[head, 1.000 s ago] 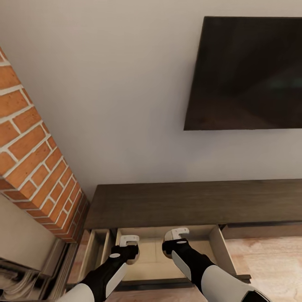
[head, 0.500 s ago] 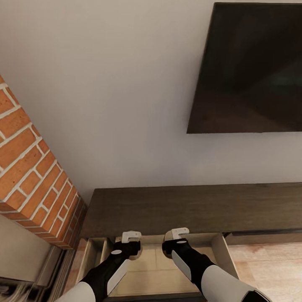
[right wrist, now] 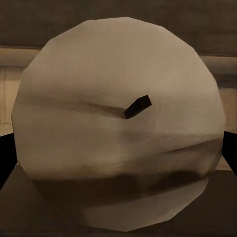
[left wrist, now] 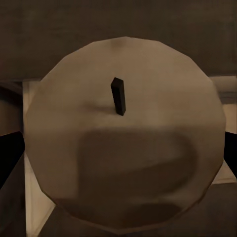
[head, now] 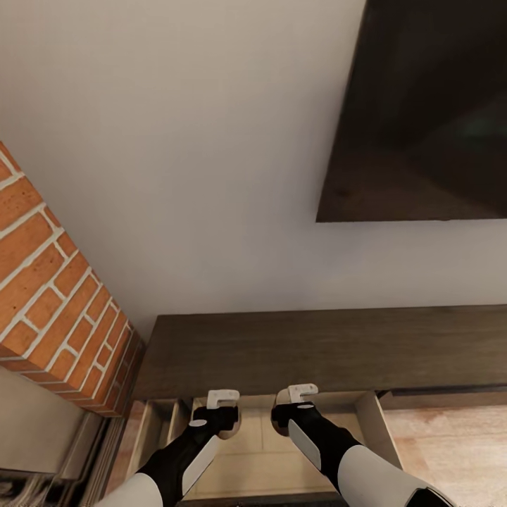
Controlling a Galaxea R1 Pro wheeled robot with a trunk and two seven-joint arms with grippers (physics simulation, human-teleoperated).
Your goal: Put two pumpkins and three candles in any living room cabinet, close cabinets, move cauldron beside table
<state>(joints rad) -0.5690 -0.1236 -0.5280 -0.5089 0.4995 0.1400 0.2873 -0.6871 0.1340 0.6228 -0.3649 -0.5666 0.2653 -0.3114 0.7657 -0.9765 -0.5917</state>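
Looking down from the head, both arms reach over an open drawer (head: pixel 366 415) of the long brown cabinet (head: pixel 317 345). The left gripper (head: pixel 223 399) and the right gripper (head: pixel 303 391) hang side by side above the pale drawer floor, close to the cabinet's front edge. A dark TV (head: pixel 422 113) hangs on the white wall (head: pixel 190 155), and a brick column (head: pixel 49 282) stands at the left.

In the left wrist view, a tan candle (left wrist: pixel 123 143) with a dark wick (left wrist: pixel 118 96) sits between the dark fingers (left wrist: pixel 10 158), so that gripper is holding it.

In the right wrist view, another candle (right wrist: pixel 118 128) with its wick (right wrist: pixel 137 106) tipped sideways sits gripped between that gripper's fingers (right wrist: pixel 6 158).
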